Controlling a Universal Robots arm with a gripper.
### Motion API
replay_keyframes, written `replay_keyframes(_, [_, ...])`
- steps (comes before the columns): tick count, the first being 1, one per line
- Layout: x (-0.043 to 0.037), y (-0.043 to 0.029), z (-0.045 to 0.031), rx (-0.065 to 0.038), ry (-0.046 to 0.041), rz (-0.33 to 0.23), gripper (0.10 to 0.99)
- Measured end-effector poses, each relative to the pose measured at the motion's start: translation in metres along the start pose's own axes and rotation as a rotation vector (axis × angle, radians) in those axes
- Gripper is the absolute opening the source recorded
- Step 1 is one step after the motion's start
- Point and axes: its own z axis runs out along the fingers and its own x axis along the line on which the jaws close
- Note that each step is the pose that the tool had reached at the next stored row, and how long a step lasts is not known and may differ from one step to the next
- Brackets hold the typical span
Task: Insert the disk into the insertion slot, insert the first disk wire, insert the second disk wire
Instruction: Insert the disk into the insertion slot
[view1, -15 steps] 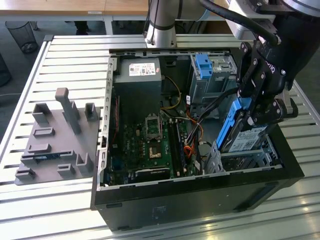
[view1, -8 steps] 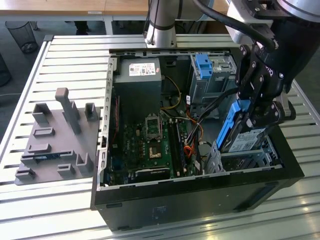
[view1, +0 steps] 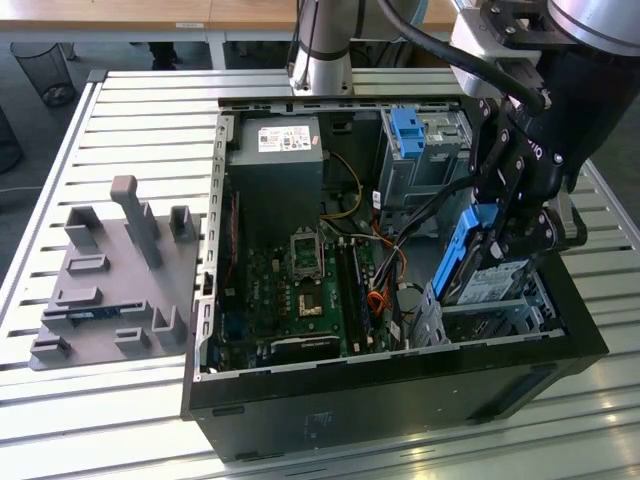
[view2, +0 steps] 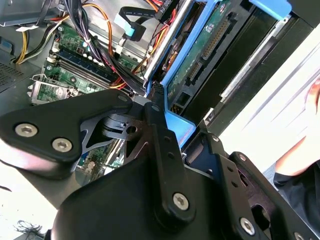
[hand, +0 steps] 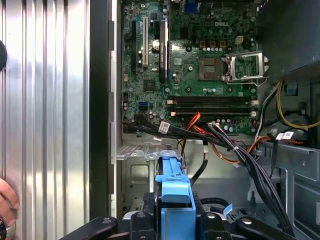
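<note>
Pinching tilted disk (view1: 478, 262) at insertion slot (view1: 490, 322), tool (view1: 512, 232); second wrist view: circuit board (view2: 205, 47).

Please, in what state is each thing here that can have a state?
gripper: shut on the disk.
disk: held tilted over the insertion slot, not seated flat.
insertion slot: no drive seated in it yet.
computer case: open, its inside exposed.
</note>
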Motion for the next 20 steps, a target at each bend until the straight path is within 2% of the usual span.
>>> replay_keyframes(20, [0.0000, -0.0001, 0.0111, 0.000, 0.0000, 0.000, 0.365])
